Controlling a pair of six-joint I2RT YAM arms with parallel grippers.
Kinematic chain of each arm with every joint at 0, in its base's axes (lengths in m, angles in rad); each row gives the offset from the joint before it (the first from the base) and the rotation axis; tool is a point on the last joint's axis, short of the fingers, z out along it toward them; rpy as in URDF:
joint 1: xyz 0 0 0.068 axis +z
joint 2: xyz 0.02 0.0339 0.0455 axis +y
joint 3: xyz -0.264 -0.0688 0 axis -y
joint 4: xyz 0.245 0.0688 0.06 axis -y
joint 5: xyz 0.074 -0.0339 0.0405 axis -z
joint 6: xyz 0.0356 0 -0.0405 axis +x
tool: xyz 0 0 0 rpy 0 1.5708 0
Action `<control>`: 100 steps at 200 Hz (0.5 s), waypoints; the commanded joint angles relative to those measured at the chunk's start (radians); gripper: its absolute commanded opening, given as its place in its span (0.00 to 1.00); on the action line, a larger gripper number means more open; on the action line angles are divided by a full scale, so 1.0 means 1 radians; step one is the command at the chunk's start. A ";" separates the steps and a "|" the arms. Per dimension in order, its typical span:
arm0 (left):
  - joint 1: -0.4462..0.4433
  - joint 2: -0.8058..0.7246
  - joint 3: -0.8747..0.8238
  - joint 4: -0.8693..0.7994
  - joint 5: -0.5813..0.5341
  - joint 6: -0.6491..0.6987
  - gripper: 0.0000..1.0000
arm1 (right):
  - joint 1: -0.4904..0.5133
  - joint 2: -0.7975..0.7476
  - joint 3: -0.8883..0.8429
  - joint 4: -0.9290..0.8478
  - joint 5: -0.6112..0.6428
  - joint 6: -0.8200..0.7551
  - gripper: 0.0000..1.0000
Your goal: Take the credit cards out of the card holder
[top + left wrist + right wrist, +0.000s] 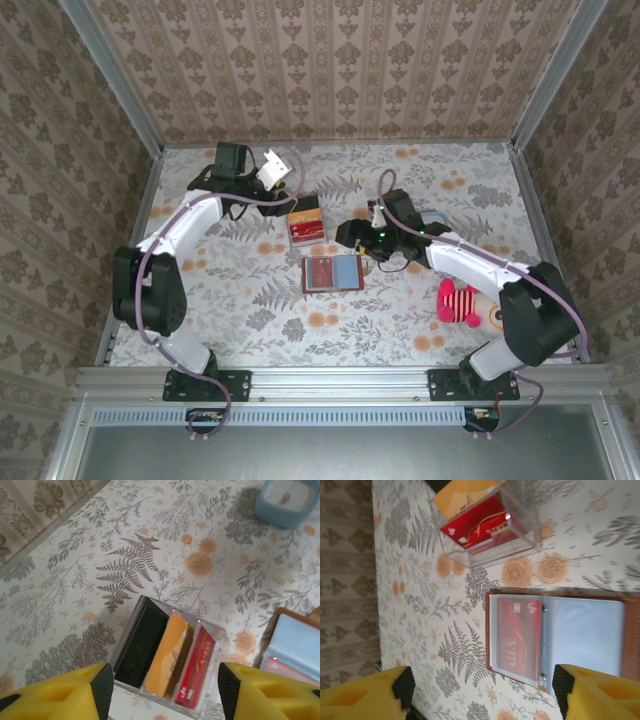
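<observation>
The card holder [332, 272] lies open and flat on the floral table, brown outside and grey-blue inside [580, 630]. One red credit card [517, 635] sits in its left clear sleeve. My right gripper [482, 690] hovers open near the holder with nothing between its fingers; the top view has it [352, 237] just past the holder's far edge. My left gripper [165, 692] is open over a clear box [165, 662] that holds black, orange and red cards on edge. The holder's corner [295, 650] lies right of that box.
The clear box [305, 228] stands just beyond the card holder. A pink plush toy [465, 303] lies by the right arm. A light blue container [287, 500] sits further back. Patterned walls enclose the table on three sides.
</observation>
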 commanded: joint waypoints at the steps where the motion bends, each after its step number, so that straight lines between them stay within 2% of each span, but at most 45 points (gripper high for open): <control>1: 0.007 -0.057 -0.084 0.067 -0.062 -0.253 0.62 | 0.044 0.088 0.052 -0.063 0.042 -0.026 0.70; 8: 0.007 -0.074 -0.111 0.082 -0.069 -0.302 0.71 | 0.054 0.115 0.065 -0.063 0.040 -0.025 0.67; 11: 0.007 -0.082 -0.126 0.093 -0.074 -0.326 0.81 | 0.058 0.128 0.071 -0.065 0.039 -0.025 0.66; 14: 0.007 -0.090 -0.140 0.102 -0.074 -0.350 0.96 | 0.063 0.140 0.078 -0.066 0.039 -0.025 0.65; 17: 0.007 -0.096 -0.155 0.112 -0.074 -0.371 1.00 | 0.068 0.152 0.084 -0.068 0.038 -0.025 0.64; 59: 0.004 -0.188 -0.379 0.287 -0.063 -0.604 1.00 | 0.112 0.287 0.178 -0.135 0.084 -0.043 0.47; 100: -0.020 -0.254 -0.552 0.386 -0.180 -0.740 1.00 | 0.166 0.356 0.271 -0.280 0.246 -0.083 0.41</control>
